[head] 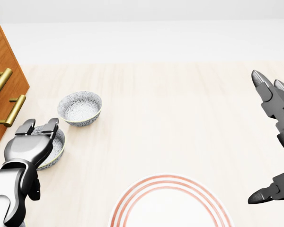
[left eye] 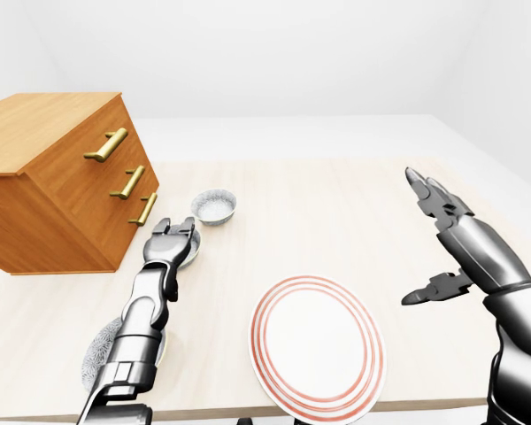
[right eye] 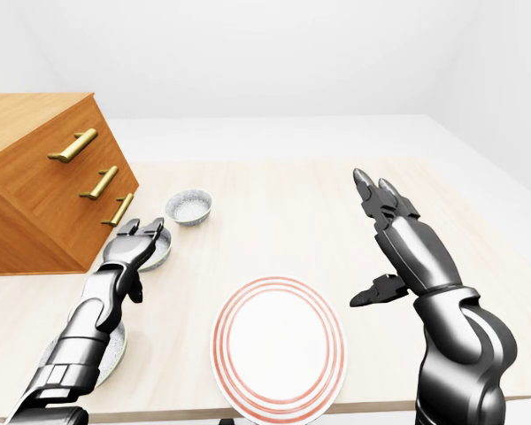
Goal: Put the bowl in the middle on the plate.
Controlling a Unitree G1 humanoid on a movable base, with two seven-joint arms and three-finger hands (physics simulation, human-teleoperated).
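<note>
Your left robot hand (head: pixel 27 147) sits low on the left of the head view, right on top of the middle bowl (head: pixel 58 144). Its two top fingers (head: pixel 50 126) lie across the bowl's rim. Only the tip of the thumb shows, at the hand's right side, so you cannot tell if the hand is holding the bowl or only resting over it. The middle bowl sits on the light wooden surface (head: pixel 180 118). It is just below the far bowl (head: pixel 79 108) in that view and not touching it. A third bowl (left eye: pixel 93 359) lies at the lower left of the left-eye view, partly under your left arm. The plate (left eye: pixel 317 345) with red rings is at the bottom middle, well apart from the middle bowl, and nothing is on it. Your right robot hand (right eye: pixel 409 250) hangs in the air on the right, wide open, with straight fingers and the thumb far from them. A wooden chest of drawers (left eye: pixel 62 177) with gold handles stands at the upper left.
</note>
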